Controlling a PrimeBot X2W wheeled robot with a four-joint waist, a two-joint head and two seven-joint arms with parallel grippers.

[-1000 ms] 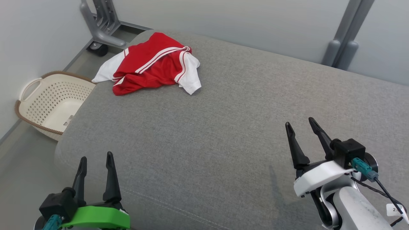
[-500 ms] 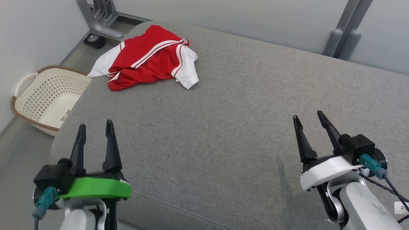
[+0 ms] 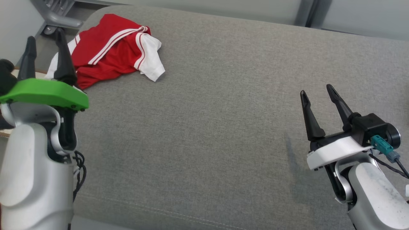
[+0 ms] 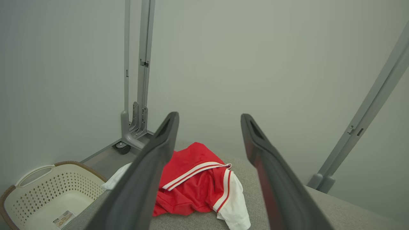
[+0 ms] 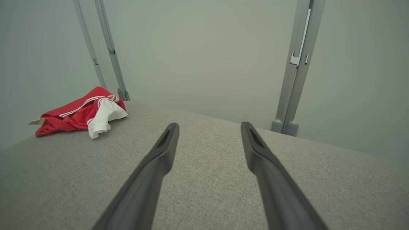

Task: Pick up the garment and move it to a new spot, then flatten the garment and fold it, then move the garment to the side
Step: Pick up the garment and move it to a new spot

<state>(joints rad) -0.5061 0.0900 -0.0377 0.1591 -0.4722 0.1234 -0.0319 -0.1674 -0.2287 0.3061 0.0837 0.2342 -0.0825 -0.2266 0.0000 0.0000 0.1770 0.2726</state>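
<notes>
Cushion point(image 3: 207, 143), grey and wide, lies nearest; above its right side the right gripper point(image 3: 316, 90) hangs released, empty. Farther on at the left edge, the left gripper point(image 3: 45, 36) is likewise spread and empty. The red-and-white garment point(image 3: 108, 48) lies crumpled at the far-left corner.

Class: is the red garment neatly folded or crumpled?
Crumpled. The garment lies bunched with uneven creases on the grey cushion, its white sleeve sticking out.
</notes>
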